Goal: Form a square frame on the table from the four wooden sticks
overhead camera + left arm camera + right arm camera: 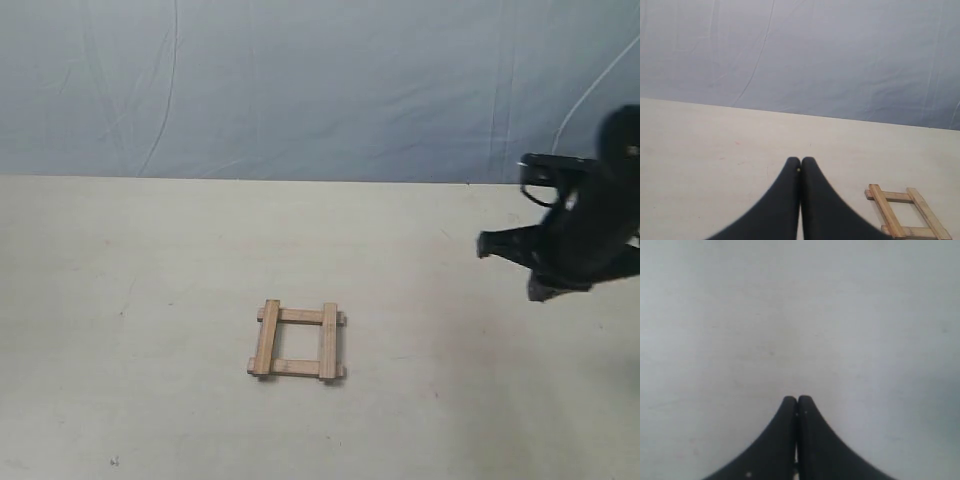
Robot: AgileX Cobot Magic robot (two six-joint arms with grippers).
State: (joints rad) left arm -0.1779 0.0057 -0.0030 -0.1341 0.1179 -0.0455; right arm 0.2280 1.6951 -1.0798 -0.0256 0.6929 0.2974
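Observation:
The four wooden sticks lie as a small square frame [297,341] on the pale table [150,300], their ends overlapping at the corners and sticking out a little. The same square frame [906,214] shows in the left wrist view, off to one side of my left gripper [800,161], which is shut with nothing in it. The left arm does not show in the exterior view. My right gripper [797,399] is also shut and empty, over bare table. In the exterior view the right gripper [485,243] hangs blurred well to the right of the frame.
A blue-grey backdrop sheet [320,80] rises behind the table's far edge. Faint specks and scuffs mark the table surface. Nothing else stands on the table near the frame.

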